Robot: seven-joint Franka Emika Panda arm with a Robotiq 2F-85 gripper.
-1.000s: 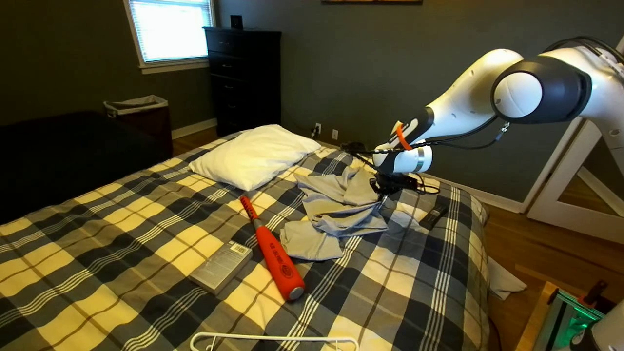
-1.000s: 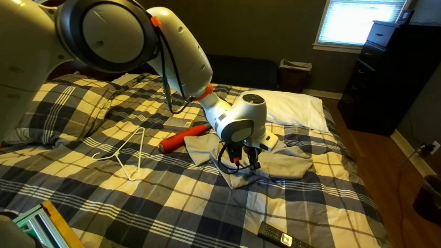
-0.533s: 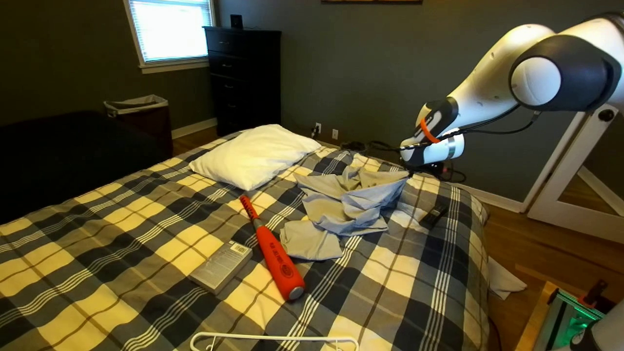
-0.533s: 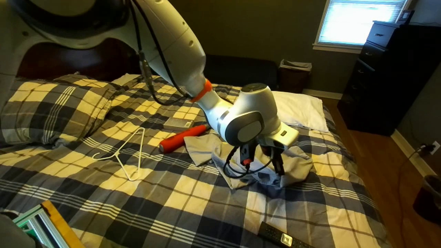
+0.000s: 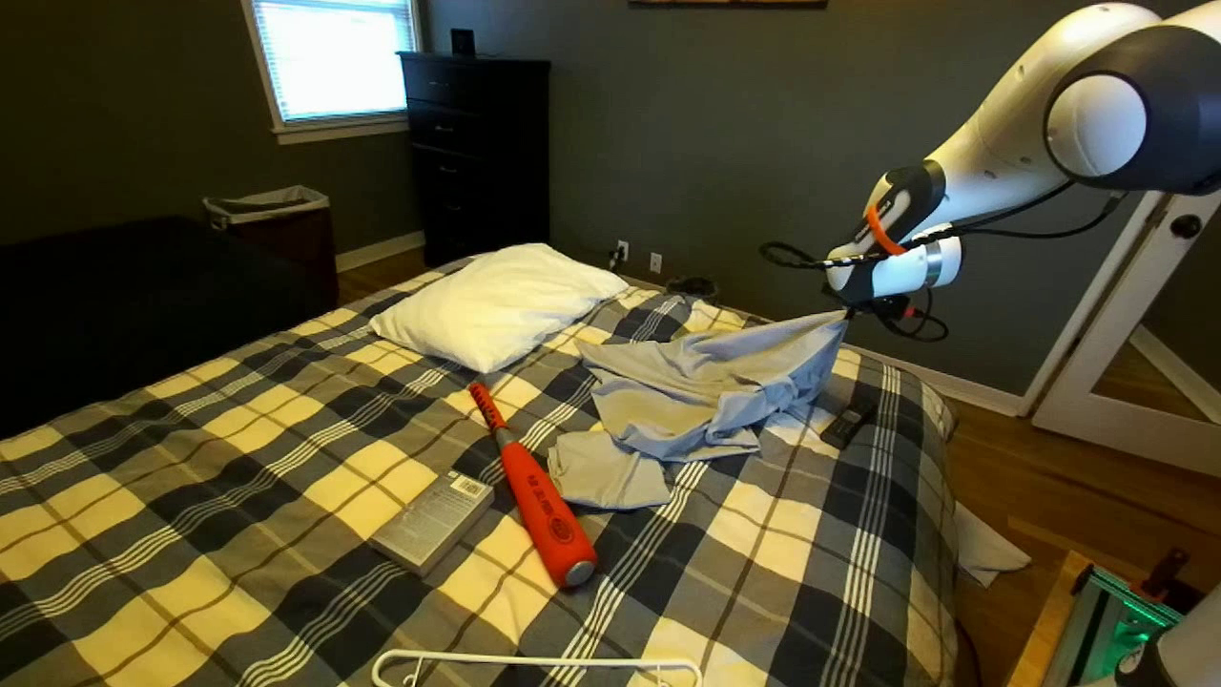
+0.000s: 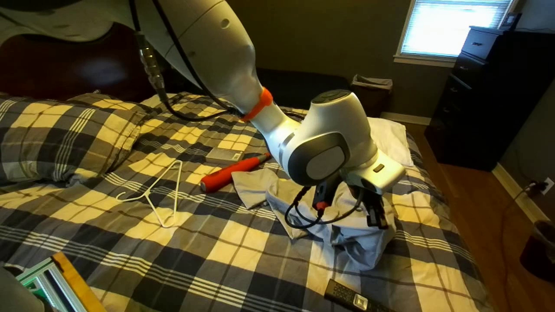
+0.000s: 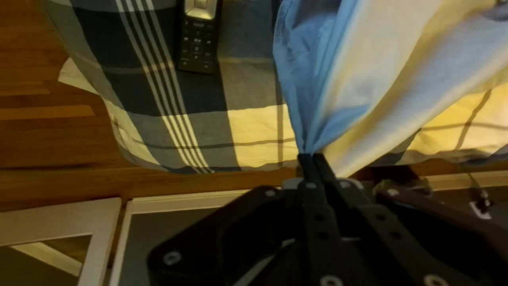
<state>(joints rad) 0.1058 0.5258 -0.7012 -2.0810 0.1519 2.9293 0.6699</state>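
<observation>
Grey cloth (image 5: 701, 391), thin and rumpled, lies across a plaid-covered bed (image 5: 238, 534), with one part drawn up to a peak at the hand (image 7: 312, 157). The hand is clenched on this cloth: in the wrist view its fingertips meet around a narrow pinch of fabric that fans out in pleats. A wider fold runs just beside them; whether that is caught too cannot be told.

As for progress, the grasp looks secured and a partial lift made, since a slanting stretch hangs above the covers in an exterior view. Most of the cloth is still down on the bed, so the work appears only partly done: the bulk is bunched and creased, neither lifted free nor spread flat. A low flap at its end lies just beside a red baseball bat (image 5: 542, 515).

A remote control (image 7: 198, 45) is near the raised part but apart from it. A white pillow (image 5: 496, 305) rests near the cloth, a grey box (image 5: 431, 525) sits across the bat from it, and a white clothes hanger (image 5: 534, 659) is well apart.
</observation>
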